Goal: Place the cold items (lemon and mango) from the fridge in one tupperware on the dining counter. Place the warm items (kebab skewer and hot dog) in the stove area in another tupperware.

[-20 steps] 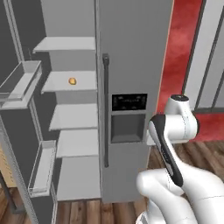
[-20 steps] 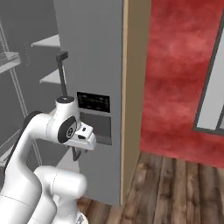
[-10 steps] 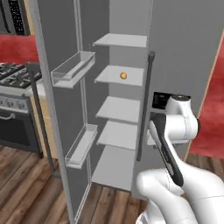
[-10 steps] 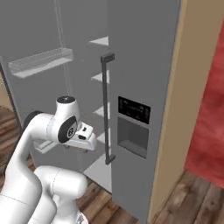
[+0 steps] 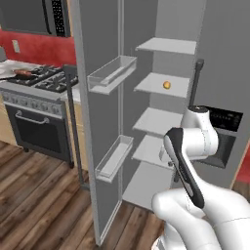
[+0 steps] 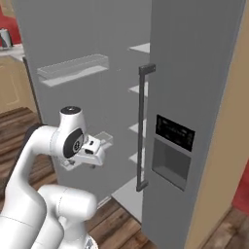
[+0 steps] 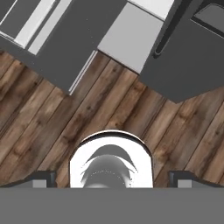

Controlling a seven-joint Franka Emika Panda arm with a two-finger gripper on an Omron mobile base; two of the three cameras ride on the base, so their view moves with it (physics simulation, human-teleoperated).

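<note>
A small yellow-orange round fruit (image 5: 166,85) lies on the second shelf of the open fridge; I cannot tell whether it is the lemon or the mango. On the stove (image 5: 36,80) at far left, a reddish-brown sausage-like item (image 5: 22,73) rests in a pan; hot dog or kebab skewer, too small to tell. My gripper (image 6: 91,156) hangs folded close to the arm, pointing down at the wooden floor in front of the fridge, well below and short of the fruit. In the hand view the gripper (image 7: 112,178) is open, with its fingertips (image 7: 43,177) far apart and nothing between them.
The fridge's left door (image 5: 97,122) swings out toward me, carrying two clear door bins (image 5: 113,73). The right door (image 6: 194,97) is shut, with a tall dark handle (image 6: 141,126) and a dispenser panel (image 6: 171,155). A microwave (image 5: 34,17) hangs above the stove. Wooden floor (image 5: 39,195) spreads in front.
The whole picture has shifted: the base has moved, so the fridge now sits further right and the stove has come into view at left. The arm keeps its folded pose with the gripper open.
</note>
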